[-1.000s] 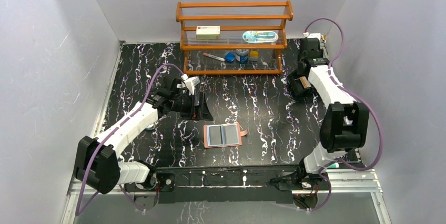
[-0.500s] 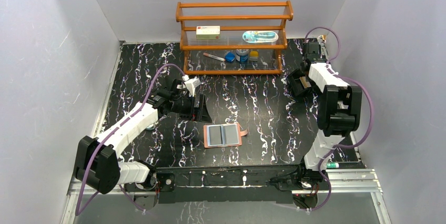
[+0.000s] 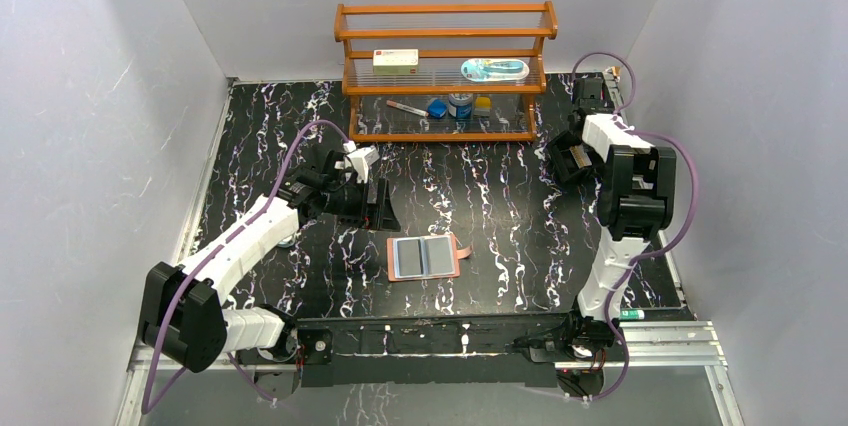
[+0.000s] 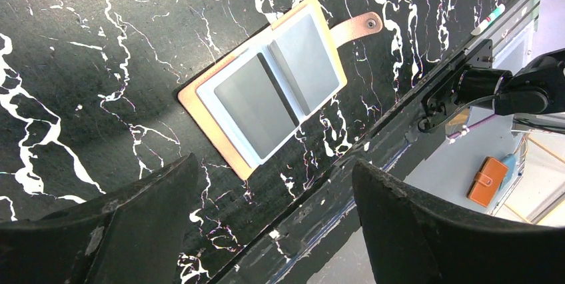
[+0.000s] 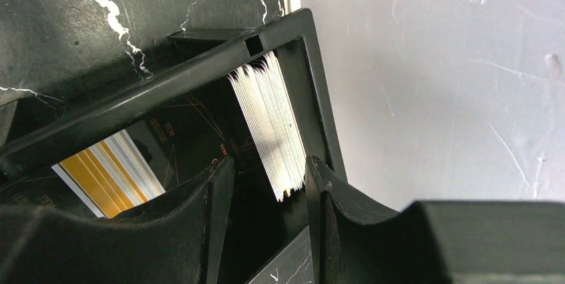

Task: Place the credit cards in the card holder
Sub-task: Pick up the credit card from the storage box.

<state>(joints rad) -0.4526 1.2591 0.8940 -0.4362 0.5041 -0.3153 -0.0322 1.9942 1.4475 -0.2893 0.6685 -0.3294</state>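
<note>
The card holder (image 3: pixel 425 257) lies open and flat on the black marbled table, bluish-grey sleeves up, snap tab (image 4: pixel 356 27) pointing right. In the left wrist view the card holder (image 4: pixel 270 87) sits ahead of my left gripper (image 4: pixel 273 197), which hovers above the table, open and empty. My right gripper (image 3: pixel 566 160) is at the back right, reaching into a black tray (image 5: pixel 166 87). A stack of whitish credit cards (image 5: pixel 270 121) stands on edge there, its end between the fingers of my right gripper (image 5: pixel 266 177). The stack is close to the right finger (image 5: pixel 326 204), with a gap on its other side.
A card with orange-yellow stripes (image 5: pixel 110 167) lies in the tray's neighbouring compartment. The white side wall (image 5: pixel 433 64) rises right beside the tray. A wooden shelf (image 3: pixel 445 71) with a white box and small items stands at the back. The table's front rail (image 4: pixel 400 111) runs near the card holder.
The right arm's elbow has swung back and away from the right wall while its gripper moved down into the tray, jaws narrowing slightly. The left arm has barely moved.
</note>
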